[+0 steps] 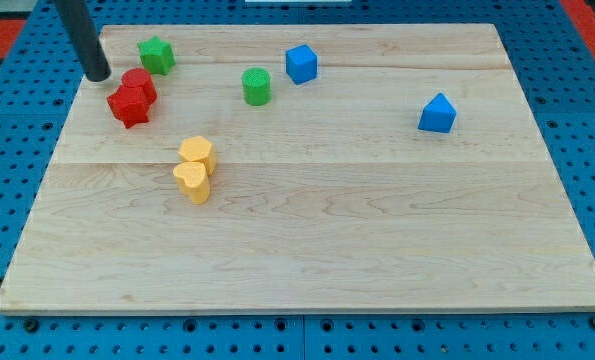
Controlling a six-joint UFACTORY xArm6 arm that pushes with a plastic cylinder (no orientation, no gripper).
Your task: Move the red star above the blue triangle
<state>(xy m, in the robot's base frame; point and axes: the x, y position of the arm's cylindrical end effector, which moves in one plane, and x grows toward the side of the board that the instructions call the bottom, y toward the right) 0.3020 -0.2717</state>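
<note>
The red star (128,106) lies at the board's upper left, touching a red cylinder (139,83) just above it. The blue triangle (437,113) sits far to the view's right. My tip (98,74) is at the upper left, just left of the red cylinder and above-left of the red star, a small gap away from both.
A green star (156,54) sits above the red blocks. A green cylinder (256,86) and a blue cube (301,63) are at top centre. A yellow hexagon (196,152) and a yellow heart (192,182) touch at centre left. The wooden board (377,250) lies on blue pegboard.
</note>
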